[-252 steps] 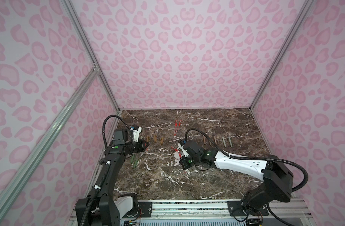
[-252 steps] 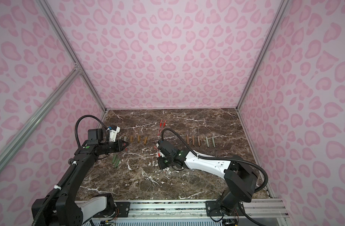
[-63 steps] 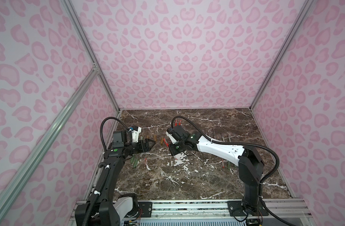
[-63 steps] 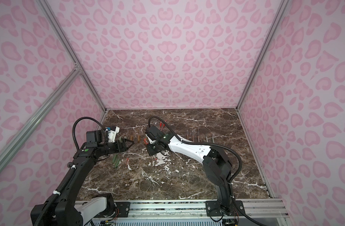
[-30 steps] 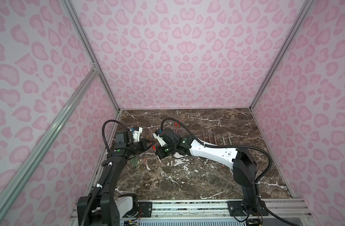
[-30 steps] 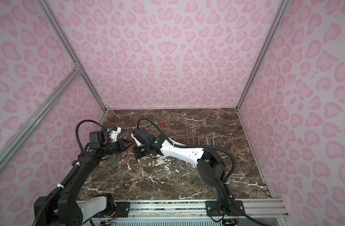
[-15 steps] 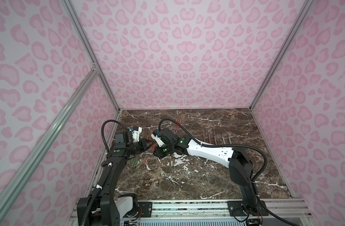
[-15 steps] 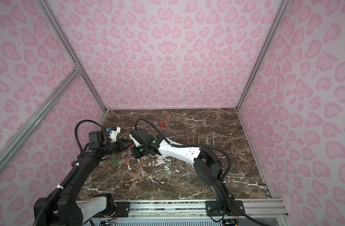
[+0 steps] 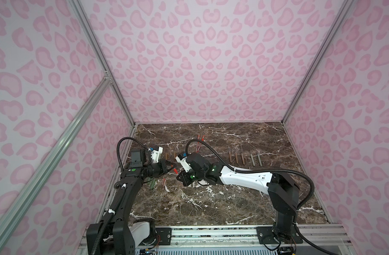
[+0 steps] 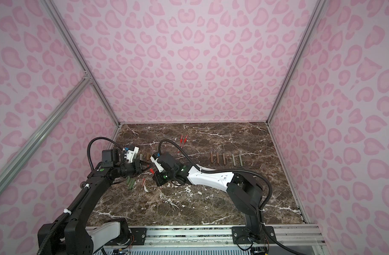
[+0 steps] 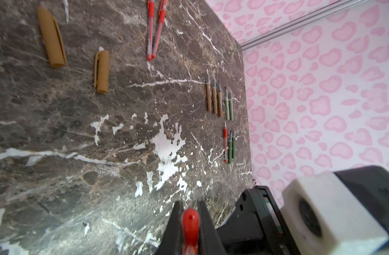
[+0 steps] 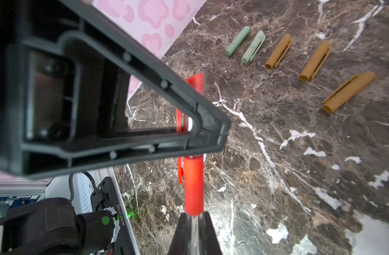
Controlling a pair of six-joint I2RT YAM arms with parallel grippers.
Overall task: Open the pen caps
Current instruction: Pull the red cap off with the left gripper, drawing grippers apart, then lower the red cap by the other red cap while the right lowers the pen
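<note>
A red pen is held above the table between both grippers. My left gripper is shut on its red pen cap, seen end-on. The same cap sticks out of my right gripper, which is shut on the pen's clear barrel. In both top views the two grippers meet tip to tip at the left of the table, the red cap between them. Loose pen caps lie near: tan, pale green, dark green, red.
A row of uncapped pen barrels lies at the back right of the marble table. Two capped red pens lie at the back middle. A second short row of barrels lies nearer the right wall. The pink wall stands close behind the left arm.
Over the last two seconds my right gripper carried the red pen leftward to my left gripper. In the last half second my right arm has drawn back a little.
</note>
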